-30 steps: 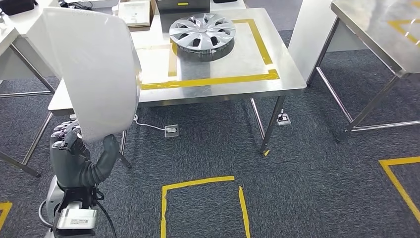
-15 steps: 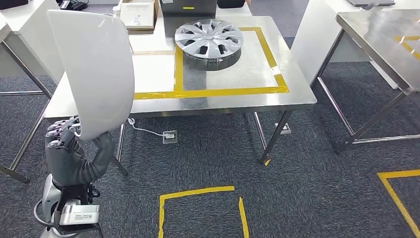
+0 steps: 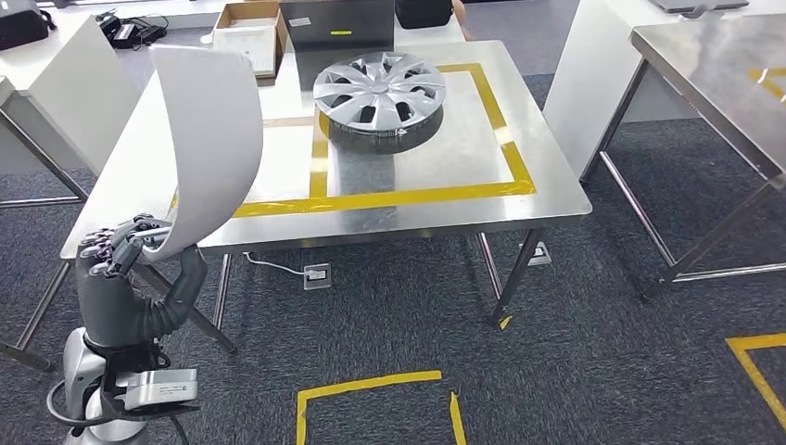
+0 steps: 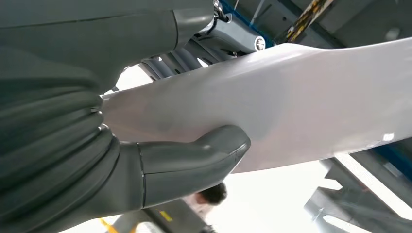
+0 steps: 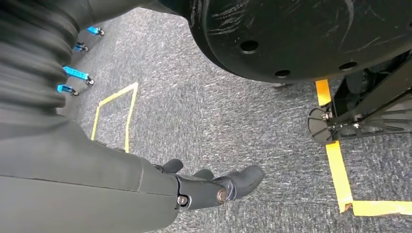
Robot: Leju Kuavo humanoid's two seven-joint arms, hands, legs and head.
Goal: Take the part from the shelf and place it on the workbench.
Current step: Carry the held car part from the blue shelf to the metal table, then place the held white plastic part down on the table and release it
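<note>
My left hand grips the lower edge of a large curved white panel, the part, which stands upright over the left end of the steel workbench. In the left wrist view the thumb presses against the panel from one side and the fingers wrap the other. A silver wheel cover lies inside the yellow-taped rectangle on the bench. My right hand hangs over the grey carpet with its fingers loosely apart and nothing in it.
A second steel table stands at the right and a white desk at the left. A cardboard box and a dark case sit at the bench's far edge. Yellow tape marks the carpet.
The whole view has shifted as the camera moved closer to the bench. The panel now leans further over the bench's left end, still in my left hand.
</note>
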